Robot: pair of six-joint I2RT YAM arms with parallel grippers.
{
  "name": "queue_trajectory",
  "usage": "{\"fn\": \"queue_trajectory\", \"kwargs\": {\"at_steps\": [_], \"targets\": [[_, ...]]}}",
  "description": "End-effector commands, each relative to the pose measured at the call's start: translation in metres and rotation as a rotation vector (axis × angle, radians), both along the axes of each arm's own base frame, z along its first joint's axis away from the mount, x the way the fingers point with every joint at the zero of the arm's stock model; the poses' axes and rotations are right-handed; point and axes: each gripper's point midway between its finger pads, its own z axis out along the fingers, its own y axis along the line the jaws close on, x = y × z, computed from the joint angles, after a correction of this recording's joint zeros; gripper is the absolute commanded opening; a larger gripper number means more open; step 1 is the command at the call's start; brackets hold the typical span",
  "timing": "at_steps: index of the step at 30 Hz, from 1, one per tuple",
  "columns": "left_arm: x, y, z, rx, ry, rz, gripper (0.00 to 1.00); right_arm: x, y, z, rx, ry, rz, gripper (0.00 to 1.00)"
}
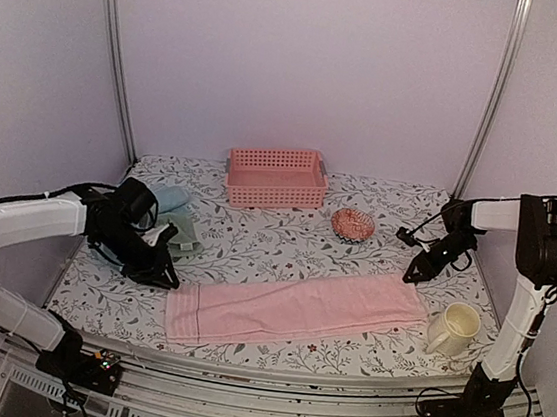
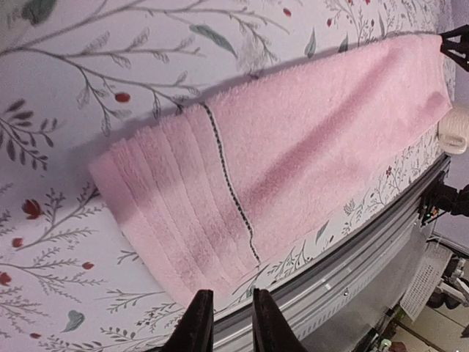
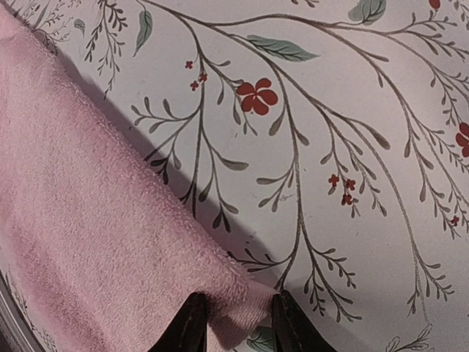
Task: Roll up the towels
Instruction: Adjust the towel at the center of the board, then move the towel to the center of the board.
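Note:
A pink towel (image 1: 297, 309) lies folded into a long flat strip across the front of the table; it also shows in the left wrist view (image 2: 293, 154) and the right wrist view (image 3: 88, 242). My left gripper (image 1: 162, 278) hovers just off the towel's left end, jaws a little apart and empty (image 2: 232, 319). My right gripper (image 1: 417, 276) is at the strip's far right corner, jaws part open around that corner (image 3: 238, 319). A light blue towel (image 1: 171, 196) and a sage green towel (image 1: 184, 233) lie behind the left arm. The spotted blue towel is out of view.
A pink slatted basket (image 1: 275, 178) stands at the back centre. A small red patterned bowl (image 1: 353, 224) sits to its right. A cream mug (image 1: 453, 329) stands by the towel's right end, near the right arm's base. The table's metal front rail (image 2: 352, 257) runs close to the towel.

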Motion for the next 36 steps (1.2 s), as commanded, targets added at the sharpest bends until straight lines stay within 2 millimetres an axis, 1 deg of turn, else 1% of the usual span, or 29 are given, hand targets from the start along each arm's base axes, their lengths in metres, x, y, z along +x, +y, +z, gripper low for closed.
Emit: {"fn": "queue_trajectory", "kwargs": {"at_steps": [1,3,6,10,13,15,17,20,23,27,28,30,31,33,36], "targets": [[0.029,0.021,0.015,0.140,-0.106,0.077,0.22,-0.003,-0.002,0.005,-0.009,-0.010,-0.008,0.34],[0.034,0.023,0.009,0.166,-0.100,0.091,0.28,-0.002,-0.003,0.009,-0.012,-0.017,-0.010,0.35],[0.037,0.030,-0.009,0.230,-0.074,0.099,0.35,0.001,-0.004,0.015,-0.022,-0.030,-0.020,0.36],[0.042,0.030,-0.023,0.234,-0.075,0.119,0.36,0.007,-0.006,0.016,-0.033,-0.027,-0.053,0.39],[0.045,0.028,-0.030,0.226,-0.078,0.127,0.36,0.011,-0.003,0.013,-0.021,-0.013,-0.070,0.40],[0.044,0.028,-0.036,0.229,-0.069,0.123,0.35,0.010,0.001,0.012,-0.010,0.004,-0.070,0.40],[0.044,0.025,-0.041,0.214,-0.066,0.120,0.33,0.007,0.006,0.010,-0.002,0.020,-0.060,0.40],[0.044,0.021,-0.046,0.183,-0.077,0.117,0.28,0.003,0.010,0.007,-0.007,0.038,-0.050,0.37],[0.045,0.020,-0.053,0.183,-0.073,0.115,0.22,0.008,0.003,0.000,-0.050,0.047,-0.074,0.29],[0.048,0.020,-0.059,0.181,-0.086,0.122,0.07,0.017,-0.006,-0.005,-0.112,0.042,-0.111,0.18],[0.049,0.020,-0.059,0.181,-0.094,0.125,0.01,0.020,-0.008,-0.005,-0.124,0.035,-0.117,0.13],[0.052,0.023,-0.059,0.189,-0.112,0.149,0.00,0.028,-0.011,-0.003,-0.138,0.015,-0.130,0.06],[0.055,0.024,-0.057,0.187,-0.130,0.161,0.00,0.034,-0.012,-0.001,-0.143,0.000,-0.138,0.05],[0.059,0.023,-0.051,0.166,-0.163,0.201,0.00,0.049,-0.014,0.005,-0.155,-0.039,-0.153,0.03],[0.064,0.023,-0.046,0.136,-0.198,0.256,0.00,0.076,-0.015,0.014,-0.159,-0.094,-0.171,0.03]]}}
